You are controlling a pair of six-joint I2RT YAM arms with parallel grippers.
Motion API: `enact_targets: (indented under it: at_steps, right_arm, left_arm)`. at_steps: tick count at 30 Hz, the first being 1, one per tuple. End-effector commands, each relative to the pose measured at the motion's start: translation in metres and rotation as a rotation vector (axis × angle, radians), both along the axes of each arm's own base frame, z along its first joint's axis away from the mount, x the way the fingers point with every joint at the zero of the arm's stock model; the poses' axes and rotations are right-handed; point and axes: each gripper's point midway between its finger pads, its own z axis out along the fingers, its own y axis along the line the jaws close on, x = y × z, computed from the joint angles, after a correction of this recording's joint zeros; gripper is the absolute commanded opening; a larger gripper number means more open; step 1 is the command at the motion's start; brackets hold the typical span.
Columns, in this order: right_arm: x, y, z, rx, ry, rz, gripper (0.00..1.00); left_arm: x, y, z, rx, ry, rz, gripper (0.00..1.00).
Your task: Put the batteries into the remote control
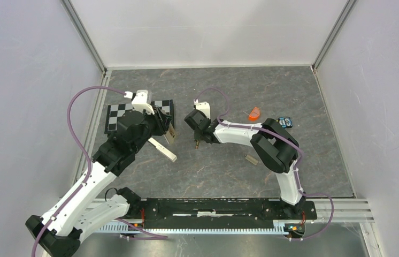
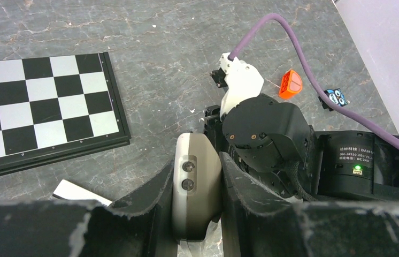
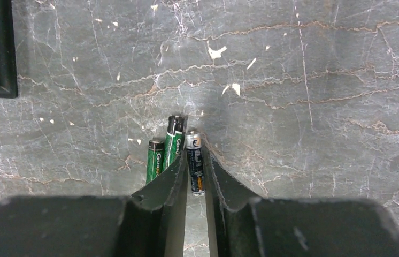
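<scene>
Slippage is the nearest hazard. The right pincer point(image 3: 195, 152) is closed on a dark battery point(image 3: 194, 166), clamping its round sides while it lies on the table point(image 3: 304, 80). A thin cylinder held that way can roll or twist out as it rises.

Two green batteries point(image 3: 174, 140) point(image 3: 155, 159) lie at about 9 to 10 o'clock from the held one. The nearer sits just beside the outside of one finger, perhaps touching it. A lift could drag or flick that battery so it rolls out of easy reach.

The left pincer point(image 2: 197, 166) is closed on the remote control point(image 2: 194, 198), gripping its tan-grey body across the width. The remote's lower end is clear of the table. From above, it sits near the right pincer, at about its 9 o'clock.

The remote's open battery recess shows in the view from above. If the fingers cover part of it, the battery probably cannot seat, and pushing could lever the remote out of its grip. A battery brought in the wrong way round would also fail. The two wrists are close together, so a careless approach risks an arm knocking the remote.
</scene>
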Motion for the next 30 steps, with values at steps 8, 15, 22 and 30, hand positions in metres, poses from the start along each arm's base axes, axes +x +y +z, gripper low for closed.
enact_targets:
  at_steps: [8,15,22,30]
  right_arm:
    - [0.010,-0.017,0.024,0.008,-0.056,-0.017,0.03]
    - [-0.012,-0.052,0.107,0.167,-0.261,0.017,0.04]
    - [-0.063,-0.072,0.191,0.470,-0.435,0.153,0.05]
    - [-0.112,-0.060,0.271,0.812,-0.621,0.370,0.06]
  left_arm:
    - [-0.002,-0.016,0.005,-0.049,-0.011,-0.074,0.02]
    - [-0.025,-0.074,0.010,-0.153,-0.009,-0.415,0.02]
    - [-0.040,-0.112,0.020,-0.328,0.037,-0.601,0.02]
    - [-0.029,-0.115,0.017,-0.435,0.196,-0.493,0.02]
